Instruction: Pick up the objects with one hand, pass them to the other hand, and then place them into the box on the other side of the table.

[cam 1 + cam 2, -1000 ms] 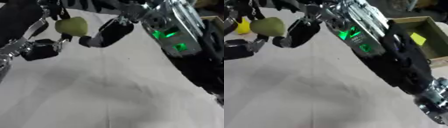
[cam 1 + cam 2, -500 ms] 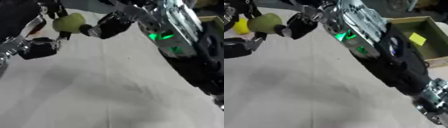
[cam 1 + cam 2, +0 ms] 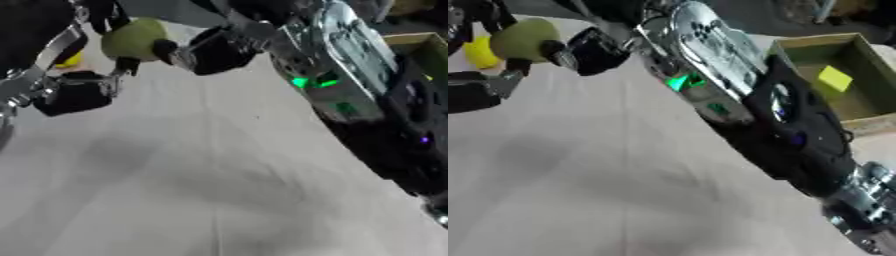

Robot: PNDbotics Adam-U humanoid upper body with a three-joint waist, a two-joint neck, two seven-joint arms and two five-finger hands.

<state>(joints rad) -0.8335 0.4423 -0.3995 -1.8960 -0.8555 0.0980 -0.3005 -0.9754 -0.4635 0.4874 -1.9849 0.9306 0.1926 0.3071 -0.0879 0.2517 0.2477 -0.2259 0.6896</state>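
White cloth covers the table (image 3: 623, 200), and the right arm (image 3: 737, 100), black and silver with green lights glowing on it, slants across most of it from the lower right, hiding the ground between the box and the far left corner. At that arm's side stands the cardboard box (image 3: 866, 121), open-topped, with a yellow piece (image 3: 835, 78) lying inside. Up at the table's far left, the right hand (image 3: 214, 50) touches an olive-green round object (image 3: 133, 39); the left hand (image 3: 74, 92) is close under it. Which fingers actually have hold of it I cannot tell. Just beyond the object sits something yellow (image 3: 479, 51). No writing is readable.
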